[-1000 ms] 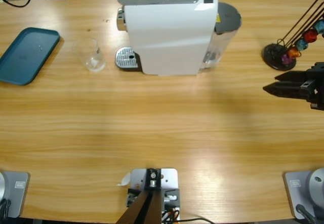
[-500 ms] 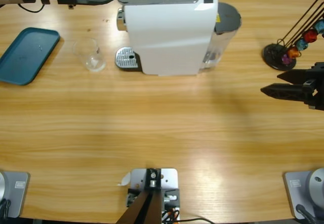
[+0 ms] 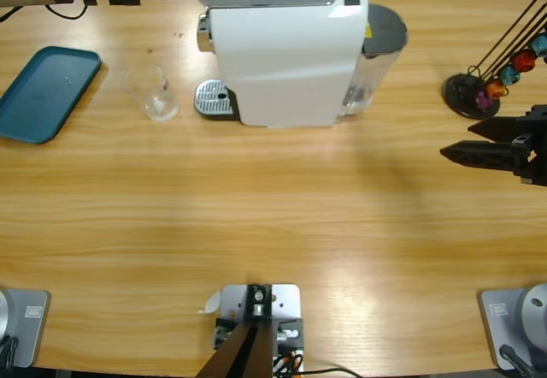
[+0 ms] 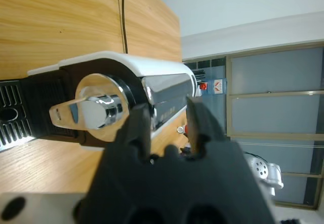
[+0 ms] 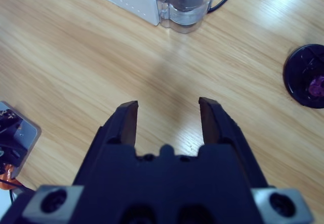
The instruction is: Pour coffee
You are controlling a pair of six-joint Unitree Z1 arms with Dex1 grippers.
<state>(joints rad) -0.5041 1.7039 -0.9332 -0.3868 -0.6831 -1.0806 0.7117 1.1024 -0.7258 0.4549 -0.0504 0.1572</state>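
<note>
The coffee machine (image 3: 286, 49) hides the table behind it, and in the left wrist view the left gripper (image 4: 168, 117) covers part of its upper end. The capsule rack (image 3: 500, 57) runs off the right edge. The right arm (image 3: 521, 151) is cut there too. The tray (image 3: 44, 91) loses a corner at the left.

Flat teal rectangular plastic tray (image 3: 47, 93) lies at table's far left, tilted diagonally, nothing on it. Long light wooden table (image 3: 256, 215) with visible grain, mostly bare across middle and front. Black round-based capsule stand (image 3: 491, 74) with thin black wire arms at right edge, holding coloured capsules: blue, orange, red, purple. In right wrist view, stand's black round base (image 5: 306, 75) shows purple capsule on it.
</note>
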